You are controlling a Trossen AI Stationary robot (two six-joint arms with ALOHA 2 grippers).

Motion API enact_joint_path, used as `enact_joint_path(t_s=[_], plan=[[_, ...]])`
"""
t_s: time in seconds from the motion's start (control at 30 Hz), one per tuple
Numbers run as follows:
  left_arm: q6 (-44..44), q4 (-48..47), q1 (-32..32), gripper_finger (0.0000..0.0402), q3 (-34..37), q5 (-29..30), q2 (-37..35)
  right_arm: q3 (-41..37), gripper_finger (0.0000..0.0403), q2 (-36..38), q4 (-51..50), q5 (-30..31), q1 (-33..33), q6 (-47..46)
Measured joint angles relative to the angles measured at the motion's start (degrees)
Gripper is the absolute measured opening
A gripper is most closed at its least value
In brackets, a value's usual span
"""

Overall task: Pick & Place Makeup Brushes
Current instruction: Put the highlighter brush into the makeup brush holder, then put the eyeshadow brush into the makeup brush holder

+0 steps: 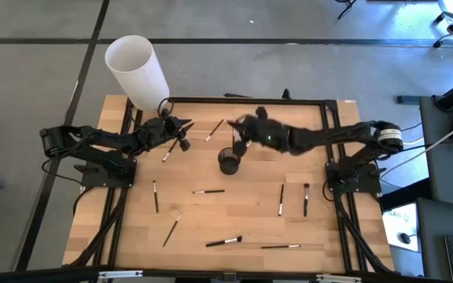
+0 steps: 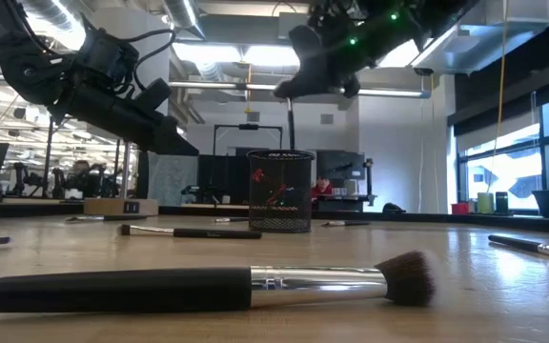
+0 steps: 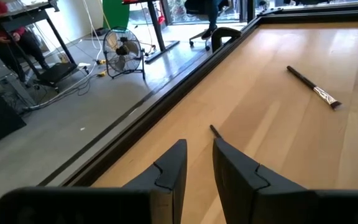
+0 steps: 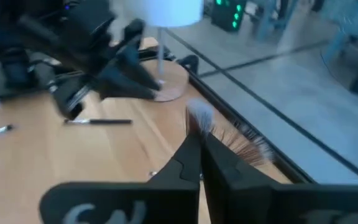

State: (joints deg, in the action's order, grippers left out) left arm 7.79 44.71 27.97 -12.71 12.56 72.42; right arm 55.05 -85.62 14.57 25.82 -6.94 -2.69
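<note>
Right hand (image 1: 241, 132) is up in the air, fingers clamped on a brush (image 4: 199, 119); its pale bristle tip sticks out past the fingertips in the right wrist view. In the high view that hand sits at roughly 1 o'clock from the black mesh cup (image 1: 228, 162), near it, not yet over the mouth. The low view agrees: the hand hangs above the cup and off to one side.

The relation that matters, as I read it: the cup lies at about 7 o'clock from the right hand. The held brush's long axis seems to run across the fingers, near vertical, so it probably needs little tipping before it will drop in cleanly. Exact tilt I can't tell, the hand is motion-blurred from above.

Left hand (image 1: 181, 130) hovers near the bench's far-left corner, fingers slightly parted, holding nothing. A short brush (image 1: 168, 152) lies just at 7 o'clock from it, and another (image 1: 214, 130) at 3 o'clock, axis running roughly 1 to 7.

The other makeup brushes (image 1: 223, 241) are scattered flat over the near half of the bench (image 1: 242, 212), well apart from both hands. The fat one with the silver ferrule fills the low view's foreground.

White lamp (image 1: 136, 71) stands at the far-left corner, clear of the cup.
</note>
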Motion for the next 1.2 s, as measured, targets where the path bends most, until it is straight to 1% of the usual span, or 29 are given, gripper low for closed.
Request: enact_joint_path(t_s=[0.07, 0.17, 0.23, 0.33, 0.47, 0.53, 0.67, 0.8, 0.9, 0.97, 1.1, 1.2], plan=[[0.0, 0.0, 0.0, 0.0075, 0.0, 0.0, 0.0, -1.5, 0.0003, 0.0, 3.5, 0.1, 1.7, 0.2], [0.0, 0.0, 0.0, 0.0075, 0.0, 0.0, 0.0, -3.7, 0.0003, 0.1, 5.8, 0.2, 3.7, 1.3], [0.0, 0.0, 0.0, 0.0075, 0.0, 0.0, 0.0, -5.2, 0.0004, 0.0, 7.4, 0.1, 4.4, 3.2], [0.0, 0.1, 0.0, 0.0075, 0.0, 0.0, 0.0, -7.7, 0.0011, -0.2, 12.3, 0.2, 4.7, 4.9], [0.0, 0.5, 0.0, 0.0075, 0.0, 0.0, 0.0, -10.7, 0.0031, -1.5, 19.1, 0.2, 4.7, 7.9], [0.0, 0.5, 0.0, 0.0075, 0.0, 0.0, 0.0, -11.2, 0.0041, -2.2, 20.5, 0.2, 4.7, 9.4], [0.0, 0.5, 0.0, 0.0075, 0.0, 0.0, 0.0, -11.2, 0.0064, -3.9, 20.2, -0.4, 4.7, 11.8], [0.0, 0.4, 0.0, 0.0075, 0.0, 0.0, 0.0, -10.8, 0.0098, -4.0, 19.8, -0.5, 4.6, 8.2], [0.0, 0.4, 0.0, 0.0075, 0.0, 0.0, 0.0, -9.0, 0.0129, -3.7, 16.8, -0.4, 4.3, 5.9], [0.0, 0.5, 0.0, 0.0075, 0.0, 0.0, 0.0, -6.3, 0.0149, -3.6, 12.4, 0.0, 3.9, 4.7], [0.0, 0.4, 0.0, 0.0075, 0.0, 0.0, 0.0, 2.0, 0.0178, -3.6, -3.8, 1.8, 2.1, 0.3], [0.0, 0.4, 0.0, 0.0075, 0.0, 0.0, 0.0, 9.5, 0.0188, -3.6, -19.0, 3.9, 0.1, -6.2]])
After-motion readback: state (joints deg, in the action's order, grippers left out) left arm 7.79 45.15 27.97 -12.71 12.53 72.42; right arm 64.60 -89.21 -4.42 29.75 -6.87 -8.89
